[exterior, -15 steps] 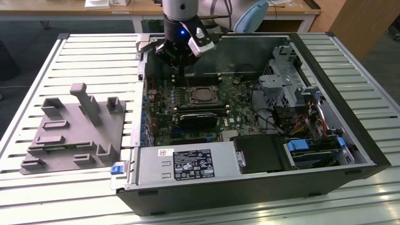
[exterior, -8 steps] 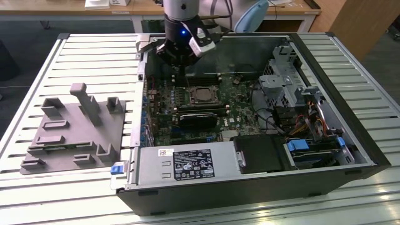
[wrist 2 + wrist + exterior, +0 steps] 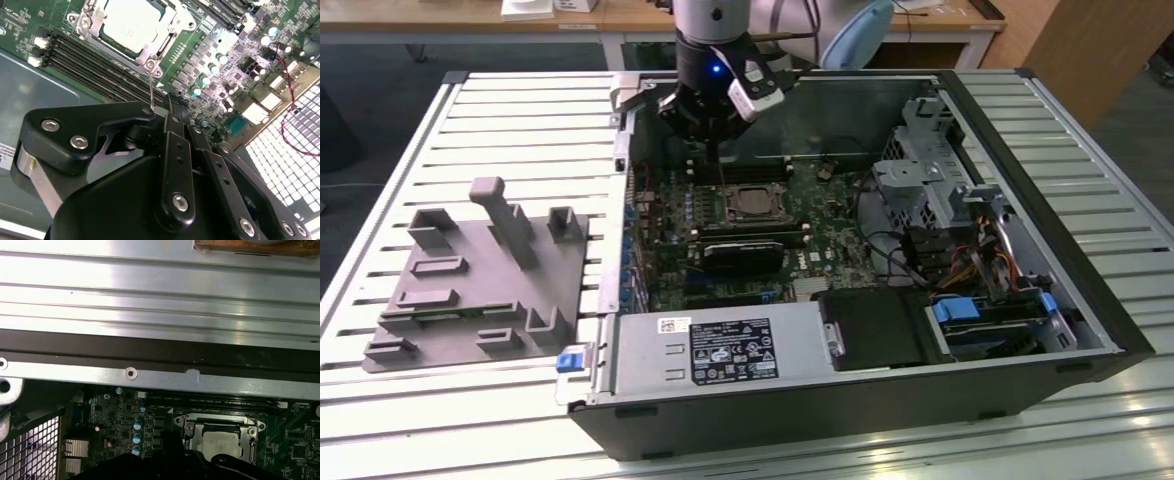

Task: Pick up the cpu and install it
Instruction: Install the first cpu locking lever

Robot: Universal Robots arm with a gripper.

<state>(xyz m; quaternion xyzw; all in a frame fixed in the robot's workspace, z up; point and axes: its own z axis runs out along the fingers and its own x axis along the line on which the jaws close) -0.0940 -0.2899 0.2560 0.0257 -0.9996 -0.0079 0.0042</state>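
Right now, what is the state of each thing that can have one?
cpu: seated in the socket.
socket: holds the cpu, frame around it.
case: side open, board exposed.
gripper: above the board near the socket, holding nothing.
tray: holds a RAM stick.

Exterior view high, far; both wrist views close over socket [image 3: 131, 26].

Even overhead light is filling the exterior view, and the slatted bench [image 3: 454, 150] is glaring pale, washing out at the lower edge of the frame. The open case [image 3: 854, 250] is lying in softer shade. In the first wrist view, a white glare is spreading across the metal panel [image 3: 150, 290] in the upper half. In the second wrist view, the cpu [image 3: 132, 22] is blowing out white and the near black linkage [image 3: 150, 190] is looking soft.
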